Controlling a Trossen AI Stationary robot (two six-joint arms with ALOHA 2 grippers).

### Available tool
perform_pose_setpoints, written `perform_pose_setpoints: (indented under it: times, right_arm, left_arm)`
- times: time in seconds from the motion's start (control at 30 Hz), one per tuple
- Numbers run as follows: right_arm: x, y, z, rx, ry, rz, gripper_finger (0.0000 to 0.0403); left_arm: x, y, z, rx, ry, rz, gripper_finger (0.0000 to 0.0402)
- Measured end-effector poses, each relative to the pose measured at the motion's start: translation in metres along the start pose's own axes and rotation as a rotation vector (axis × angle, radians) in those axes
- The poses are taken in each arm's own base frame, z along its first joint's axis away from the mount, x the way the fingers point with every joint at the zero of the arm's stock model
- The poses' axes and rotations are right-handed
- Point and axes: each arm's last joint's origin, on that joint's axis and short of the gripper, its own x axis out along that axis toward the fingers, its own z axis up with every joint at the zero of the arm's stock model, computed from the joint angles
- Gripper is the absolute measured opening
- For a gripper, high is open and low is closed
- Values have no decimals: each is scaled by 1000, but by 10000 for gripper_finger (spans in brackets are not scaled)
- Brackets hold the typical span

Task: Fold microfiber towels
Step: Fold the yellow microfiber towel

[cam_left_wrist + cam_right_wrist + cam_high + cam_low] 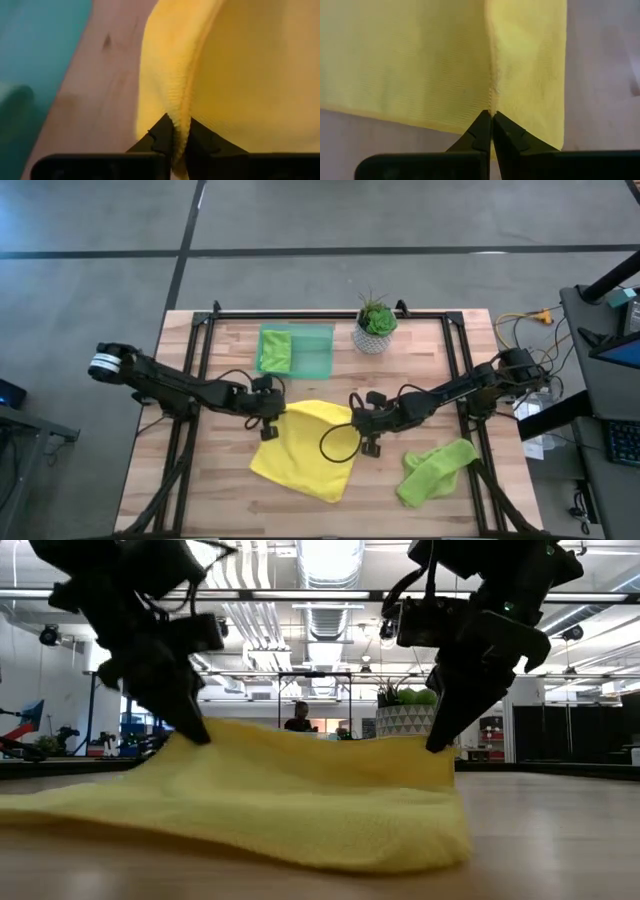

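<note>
From above, I've got the yellow towel (302,452) spread near the middle of the table (190,470), a little toward the front edge. My left gripper (268,424) is on its left back corner and my right gripper (366,432) on its right back corner. A crumpled lime green towel (436,471) waits by the front right corner. Another lime green towel (275,350) sits folded in the translucent green tray (315,352) at the back edge, beside a potted plant (375,326).

Down at table height, the yellow towel (300,800) rises in a ridge between the two grippers — left gripper (195,730) and right gripper (437,743) both have their corners off the wood while the front edge lies flat.

Left wrist camera: fingers (161,134) are pinched together on a fold of the yellow towel (250,75), fabric squeezed right between the tips.

Right wrist camera: same story, fingertips (481,131) clamped tight on the yellow towel (410,65) at a crease.

To do this fold well, I'd carry both corners toward the front edge together, level and at matching pace — uneven travel would skew the fold. I'd keep the lift low so the flat half doesn't drag, and line corners over corners before letting go.
</note>
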Motion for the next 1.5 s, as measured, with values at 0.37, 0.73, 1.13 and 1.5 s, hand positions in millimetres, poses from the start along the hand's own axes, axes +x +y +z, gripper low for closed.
perform_pose_setpoints:
  times: [0.37,0.73,1.13,1.5]
  right_arm:
    - [3,-20,7,14,-3,-31,9]
    - [4,-27,9,-7,8,0,9]
    - [5,-34,11,-2,10,-1,9]
    - [-37,-50,21,77,-123,-48,9]
  left_arm:
    - [-6,8,2,-16,-19,-51,46]
    - [7,25,3,-71,15,-43,130]
    - [3,34,1,-63,78,-20,9]
    - [-34,51,28,96,13,158,0]
